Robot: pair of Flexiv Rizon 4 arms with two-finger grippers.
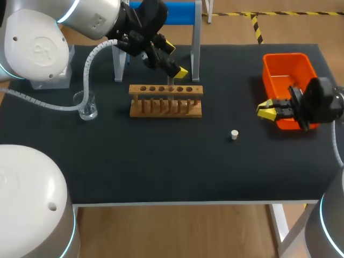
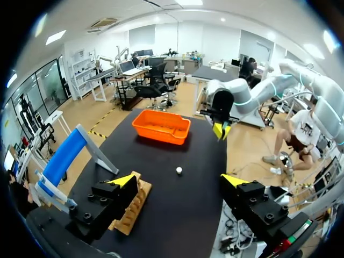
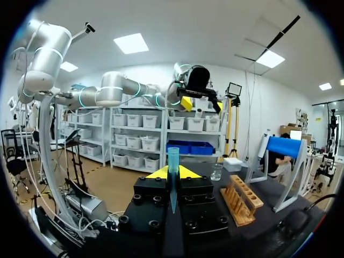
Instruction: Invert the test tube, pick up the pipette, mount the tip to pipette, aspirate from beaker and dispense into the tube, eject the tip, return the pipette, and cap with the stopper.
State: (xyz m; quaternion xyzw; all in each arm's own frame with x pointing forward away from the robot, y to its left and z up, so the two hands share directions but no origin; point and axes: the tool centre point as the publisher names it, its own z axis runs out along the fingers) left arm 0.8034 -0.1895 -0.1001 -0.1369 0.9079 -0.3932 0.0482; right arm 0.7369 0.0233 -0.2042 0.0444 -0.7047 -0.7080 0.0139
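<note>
The wooden tube rack [image 1: 165, 100] stands at the table's back middle. A thin clear tube [image 1: 170, 80] seems to stand upright in one of its holes. My left gripper [image 1: 174, 59] hangs open just above that spot, with nothing between its fingers; in its own view the gripper [image 2: 180, 180] looks past the rack [image 2: 134, 201]. My right gripper [image 1: 266, 110] is at the right, beside the orange bin [image 1: 285, 75]. This gripper [image 3: 173, 171] is shut on a blue pipette tip [image 3: 173, 161]. A white stopper [image 1: 234, 134] lies loose on the mat. The glass beaker [image 1: 87, 106] stands at the left.
A blue stand on white legs [image 1: 161, 11] is behind the rack. A white block [image 1: 51, 78] sits at the far left edge. The left arm's hose [image 1: 91, 59] loops down near the beaker. Bare black mat [image 1: 172, 161] fills the front half.
</note>
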